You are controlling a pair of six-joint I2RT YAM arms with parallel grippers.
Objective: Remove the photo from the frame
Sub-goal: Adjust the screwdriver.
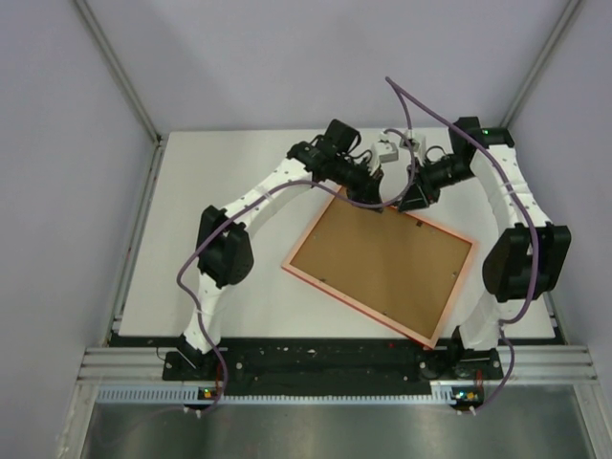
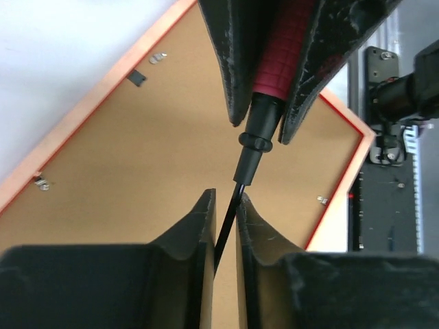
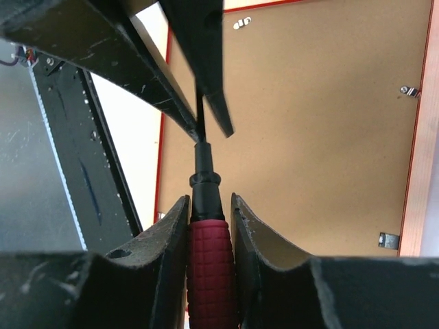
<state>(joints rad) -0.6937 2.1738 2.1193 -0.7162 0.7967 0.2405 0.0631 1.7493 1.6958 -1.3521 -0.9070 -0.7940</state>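
The frame [image 1: 382, 268] lies face down on the white table, showing its brown back [image 2: 137, 171] [image 3: 309, 137] and thin red rim. The photo is hidden under that back. Above the frame's far corner both grippers meet on one screwdriver. My right gripper [image 3: 209, 199] [image 1: 418, 194] is shut on its dark red ribbed handle [image 3: 207, 267] [image 2: 278, 55]. My left gripper [image 2: 225, 195] [image 1: 376, 178] has narrowed round the thin black shaft [image 2: 230, 212], which runs slanting between its fingers.
Small metal tabs [image 2: 159, 57] [image 3: 409, 90] and a black hanger [image 2: 136, 77] sit along the edges of the frame's back. A black rail [image 1: 316, 359] runs along the table's near edge. Pale walls close in the left, right and far sides.
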